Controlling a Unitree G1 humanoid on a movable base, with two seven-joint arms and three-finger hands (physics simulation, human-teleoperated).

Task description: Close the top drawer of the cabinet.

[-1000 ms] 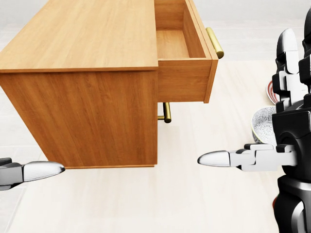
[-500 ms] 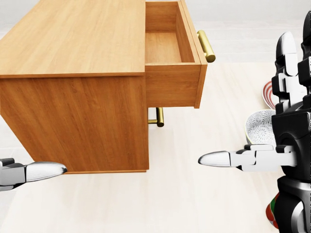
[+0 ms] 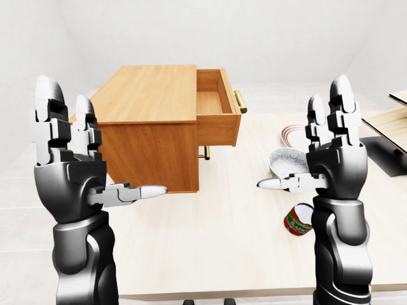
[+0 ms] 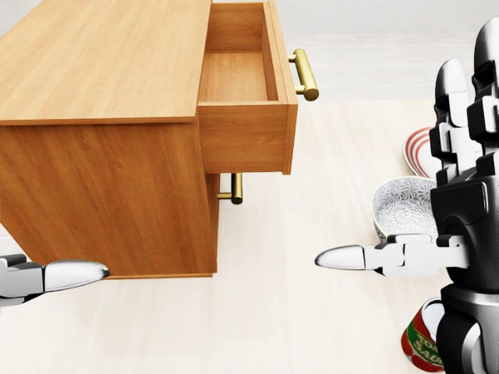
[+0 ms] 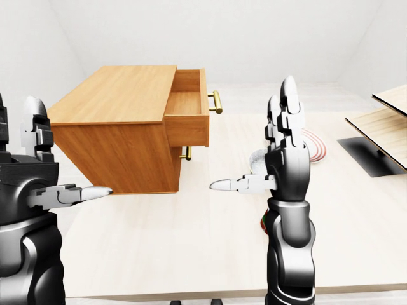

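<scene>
The cabinet [image 3: 149, 124] stands on the pale tabletop [image 3: 222, 235], toward the left of the left-eye view. Its top drawer [image 4: 242, 101] is pulled well out to the right, empty inside, with a brass handle [image 4: 304, 74] on its face. A second brass handle [image 4: 234, 188] shows below it, on the closed lower drawer.

Both hands are raised, palms facing each other, well apart from the cabinet and touching nothing. The left hand [image 3: 67, 171] has its fingers [image 3: 48, 114] straight up and spread, thumb pointing right toward the cabinet's lower corner. The right hand [image 3: 334, 159] is likewise released, fingers upright, thumb pointing left across the bare tabletop.

Near the right hand, a patterned bowl [image 4: 401, 206] sits on the tabletop, with a red-striped plate [image 4: 417, 152] just beyond it toward the top of the head view. A red can [image 3: 296, 221] stands upright beside the right forearm. At the far right of the left-eye view, wooden boards [image 3: 388, 124] lean above a dark flat base [image 3: 385, 152].
</scene>
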